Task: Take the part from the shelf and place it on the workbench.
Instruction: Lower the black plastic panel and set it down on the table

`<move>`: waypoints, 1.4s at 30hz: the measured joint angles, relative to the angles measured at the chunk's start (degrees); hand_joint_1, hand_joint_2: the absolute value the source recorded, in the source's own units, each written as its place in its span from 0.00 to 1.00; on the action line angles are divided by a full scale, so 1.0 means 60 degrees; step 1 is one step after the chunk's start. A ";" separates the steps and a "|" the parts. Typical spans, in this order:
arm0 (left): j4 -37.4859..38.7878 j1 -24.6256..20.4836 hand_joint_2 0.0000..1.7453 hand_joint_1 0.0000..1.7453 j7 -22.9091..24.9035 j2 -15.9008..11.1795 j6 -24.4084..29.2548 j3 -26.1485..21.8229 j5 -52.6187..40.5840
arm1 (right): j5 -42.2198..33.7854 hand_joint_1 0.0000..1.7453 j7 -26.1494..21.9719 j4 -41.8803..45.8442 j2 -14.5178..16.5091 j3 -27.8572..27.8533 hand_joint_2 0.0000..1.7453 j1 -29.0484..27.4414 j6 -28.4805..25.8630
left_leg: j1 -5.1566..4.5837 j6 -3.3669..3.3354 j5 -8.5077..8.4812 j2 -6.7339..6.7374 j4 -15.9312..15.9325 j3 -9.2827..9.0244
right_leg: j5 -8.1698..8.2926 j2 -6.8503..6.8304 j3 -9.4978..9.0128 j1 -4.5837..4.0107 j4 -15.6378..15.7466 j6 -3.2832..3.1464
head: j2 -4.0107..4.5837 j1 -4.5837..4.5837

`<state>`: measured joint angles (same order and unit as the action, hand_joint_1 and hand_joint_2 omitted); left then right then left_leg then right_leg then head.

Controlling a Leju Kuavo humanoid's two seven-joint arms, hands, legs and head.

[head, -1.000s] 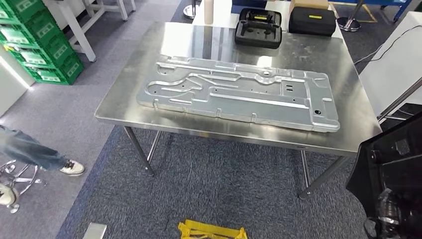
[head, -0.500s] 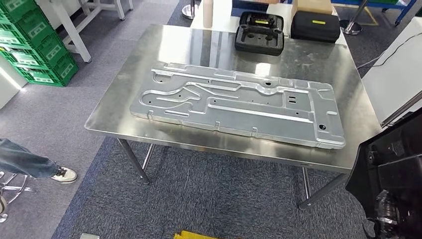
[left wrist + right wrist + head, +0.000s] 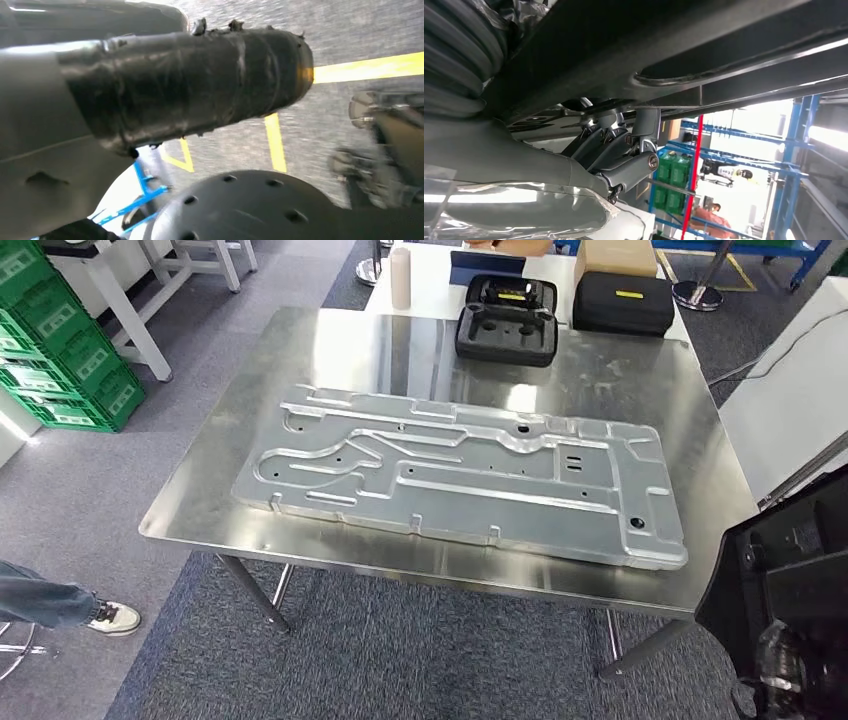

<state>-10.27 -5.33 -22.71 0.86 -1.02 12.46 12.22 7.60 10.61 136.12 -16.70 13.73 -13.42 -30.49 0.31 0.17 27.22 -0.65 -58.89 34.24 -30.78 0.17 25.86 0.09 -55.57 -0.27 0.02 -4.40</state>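
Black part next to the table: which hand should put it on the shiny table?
Right, most likely. The black part hangs at the robot's right, beside the workbench's near right corner, and the right hand curls under its edge in the right wrist view. The left wrist view faces the floor.

Right hand point(image 3: 624, 155) showing grey linked metal fingers point(image 3: 636, 167) with a silver screw, grey ribbed cover wearing clear plastic wrap, left hand point(image 3: 190, 85) wearing black tape wrapping
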 joint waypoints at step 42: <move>-0.0124 -0.0841 0.00 0.00 0.0490 0.0284 -0.0758 0.1472 -0.1931 | 1.1344 1.00 0.1505 -0.7760 0.2326 0.4519 1.00 0.6926 0.2221 | 0.0194 -0.0169 -0.0221 -0.0130 0.0358 -0.0257 | 0.0102 -0.0053 0.2234 0.0128 -0.2265 0.0367 | -0.0002 0.0022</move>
<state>-11.01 -10.38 -19.76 2.57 -5.57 21.29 0.63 75.66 19.63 89.56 -2.74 40.84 28.14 -17.16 1.47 -0.85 25.89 -1.42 -56.74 32.69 -30.17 -0.15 39.26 0.86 -69.16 1.93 0.01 -4.27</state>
